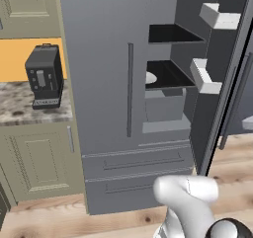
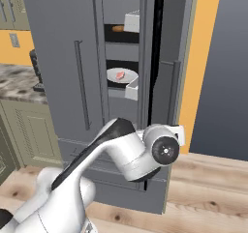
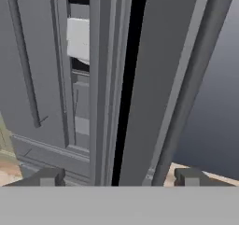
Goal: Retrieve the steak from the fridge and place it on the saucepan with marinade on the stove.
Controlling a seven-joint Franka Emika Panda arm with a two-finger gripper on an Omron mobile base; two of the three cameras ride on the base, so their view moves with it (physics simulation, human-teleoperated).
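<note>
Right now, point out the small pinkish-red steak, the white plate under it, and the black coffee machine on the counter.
Small pinkish-red steak (image 2: 120, 75), right base view, on its middle.
White round plate (image 2: 112, 78), right base view, on its bare left rim.
Black coffee machine (image 1: 44, 75), left base view, on its front panel.

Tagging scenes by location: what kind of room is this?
A simulated home kitchen, most likely: a tall grey fridge with its right door open, a coffee machine on a speckled stone counter, and panelled cabinets below.
</note>
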